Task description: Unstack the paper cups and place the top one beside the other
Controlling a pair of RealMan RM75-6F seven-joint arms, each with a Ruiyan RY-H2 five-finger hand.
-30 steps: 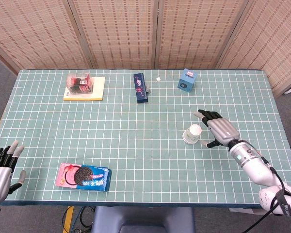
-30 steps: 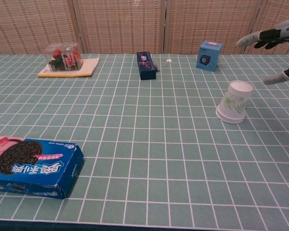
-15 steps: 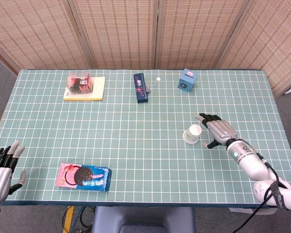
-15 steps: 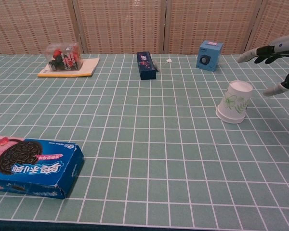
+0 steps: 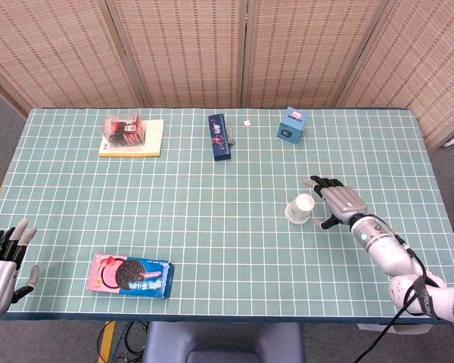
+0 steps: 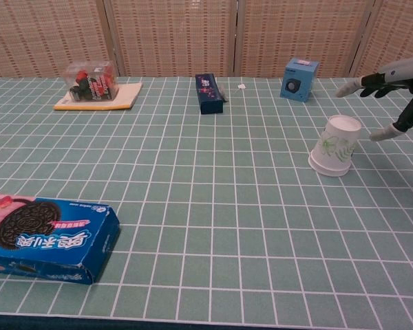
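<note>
Head view only: left hand [image 5: 0, 265] at near-left table [image 5: 212, 189] corner, fingers spread, empty. Cookie box [image 5: 130, 275] by near edge. Open mat mid-table. Stacked paper cups [image 5: 300, 209] upside down, right of centre; right hand [image 5: 339, 201] just beside, fingers apart, not touching. Far: blue box [image 5: 292, 125], dark carton [image 5: 219, 136].

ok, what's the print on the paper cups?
White paper cups with a green leaf print on the side; clearest in the chest view.

White leaf-printed paper cups [image 5: 300, 209] [image 6: 336, 146], apparently nested, upside down.
</note>
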